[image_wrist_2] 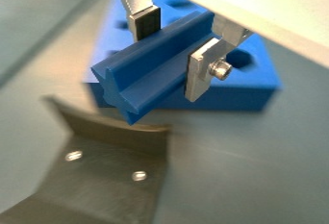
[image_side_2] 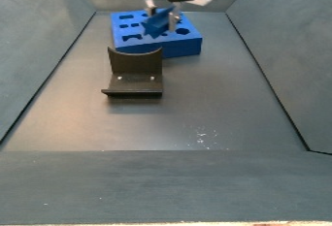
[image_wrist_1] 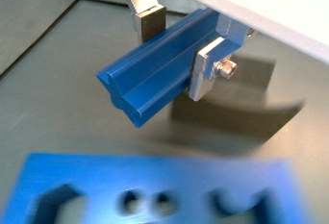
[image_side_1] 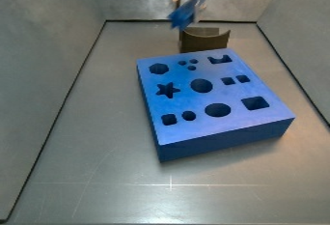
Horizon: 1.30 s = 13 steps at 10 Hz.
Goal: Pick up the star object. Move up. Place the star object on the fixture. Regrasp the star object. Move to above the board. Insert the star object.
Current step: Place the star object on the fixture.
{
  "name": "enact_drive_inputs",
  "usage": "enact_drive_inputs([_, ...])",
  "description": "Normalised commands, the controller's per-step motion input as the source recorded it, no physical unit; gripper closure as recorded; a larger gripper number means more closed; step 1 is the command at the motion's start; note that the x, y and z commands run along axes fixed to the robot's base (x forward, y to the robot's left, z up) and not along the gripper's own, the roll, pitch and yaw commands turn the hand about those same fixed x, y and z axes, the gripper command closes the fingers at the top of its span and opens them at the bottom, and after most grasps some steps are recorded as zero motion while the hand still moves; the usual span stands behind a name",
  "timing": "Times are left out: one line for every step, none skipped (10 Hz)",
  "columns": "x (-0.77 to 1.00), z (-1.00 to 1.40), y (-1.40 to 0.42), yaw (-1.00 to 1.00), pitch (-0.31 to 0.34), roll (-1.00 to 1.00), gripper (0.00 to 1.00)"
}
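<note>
**Ana:** Blue on silver — the star object [image_wrist_1: 157, 66] sits clamped in the pincer [image_wrist_1: 180, 47], one padded finger [image_wrist_2: 141, 14] on the far flank and one finger plate [image_wrist_2: 206, 71] on the near flank, and it's well clear of the table [image_side_2: 195, 104].

**Ben:** Where is it relative to the fixture?

**Ana:** Up in the air, above the fixture [image_side_2: 134, 73] and a little toward the board [image_side_1: 211, 103] in a side view. In another side view the pincer [image_side_1: 184, 7] hangs just over the fixture [image_side_1: 203, 40], at the board's far edge. So it isn't seated in the notch, and it isn't over the star-shaped hole [image_side_1: 167, 90] either.

**Ben:** What worries you from here?

**Ana:** The tilt, mostly. In both wrist views the bar runs slanted across the fingers rather than square to them. If it meets the fixture at that angle, I'd expect it to rock on its ridges and settle crooked.

**Ben:** And the grip itself?

**Ana:** Flat pads on a ridged profile, so probably not much contact. A nudge against the fixture's upright wall could twist the piece in the pincer or pop it loose.

**Ben:** And later on?

**Ana:** The star-shaped hole sits about midway along one side of the board. Any leftover rotation would, I think, jam the points on its rim.
</note>
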Motion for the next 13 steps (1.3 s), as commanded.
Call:
enact_drive_inputs([0.54,0.65,1.0,1.0,0.105,-0.87,1.0])
enact_drive_inputs([0.48,0.6,1.0,1.0,0.152,-0.92,1.0])
enact_drive_inputs([0.38,0.48,0.98,1.0,0.239,-0.97,1.0])
enact_drive_inputs([0.25,0.28,0.79,0.95,0.323,-1.0,1.0])
enact_drive_inputs([0.18,0.15,0.6,0.85,0.412,-1.0,1.0])
enact_drive_inputs([0.14,0.07,0.37,0.55,0.486,-0.84,1.0])
enact_drive_inputs([0.13,0.04,0.21,0.32,0.506,-0.68,1.0])
enact_drive_inputs([0.13,0.02,0.12,0.2,0.503,-0.57,1.0])
enact_drive_inputs([0.11,0.0,0.06,-0.02,0.424,-0.29,1.0])
enact_drive_inputs([0.1,0.0,0.04,-0.08,0.387,-0.21,1.0])
enact_drive_inputs([0.09,0.0,0.03,-0.14,0.291,-0.13,1.0])
enact_drive_inputs([0.08,0.0,0.03,-0.15,0.246,-0.09,1.0])
enact_drive_inputs([0.09,0.01,0.04,-0.15,0.202,-0.07,1.0])
